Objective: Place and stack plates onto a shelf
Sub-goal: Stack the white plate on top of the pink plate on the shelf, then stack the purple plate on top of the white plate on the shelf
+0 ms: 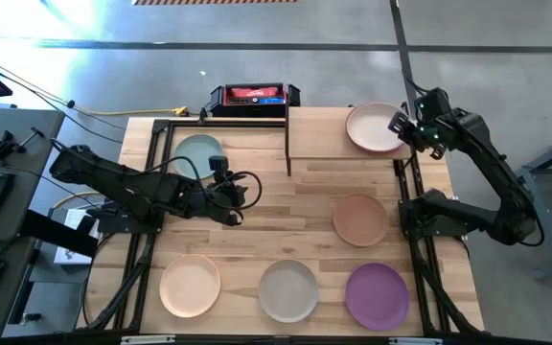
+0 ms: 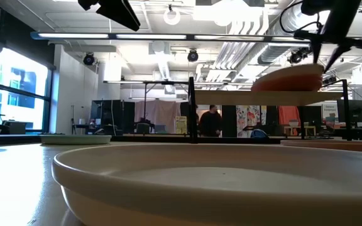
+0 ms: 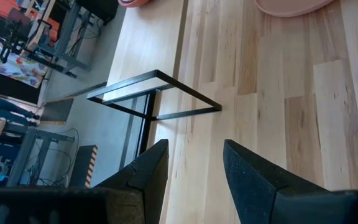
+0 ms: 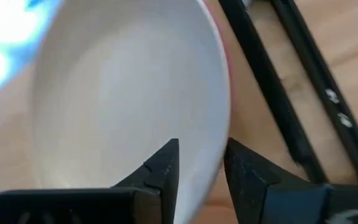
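A cream plate (image 1: 372,126) tops a small stack at the right end of the raised light-wood shelf (image 1: 319,134); a reddish plate's rim (image 4: 227,62) shows under it. My right gripper (image 1: 398,123) is open at the stack's right edge. One finger is over the cream plate's inside and the other beyond its rim. My left gripper (image 1: 238,192) hangs open above the middle of the table, with nothing between its fingers (image 3: 194,168). Lying flat on the table are teal (image 1: 199,153), tan (image 1: 360,218), peach (image 1: 190,285), grey (image 1: 288,289) and purple (image 1: 377,295) plates. My right gripper's fingers (image 4: 166,168) come down steeply from the table's right side and stand on either side of the cream plate's right rim (image 4: 216,155). A gap shows between them. I cannot tell whether either finger still touches the rim. The plate is tilted, its right side raised.
The shelf's black frame posts (image 1: 287,144) stand at its left end, and more black rails (image 1: 405,182) run along the table's right side. A red and black box (image 1: 254,95) sits beyond the far edge. In the low view the grey plate (image 2: 200,182) fills the foreground.
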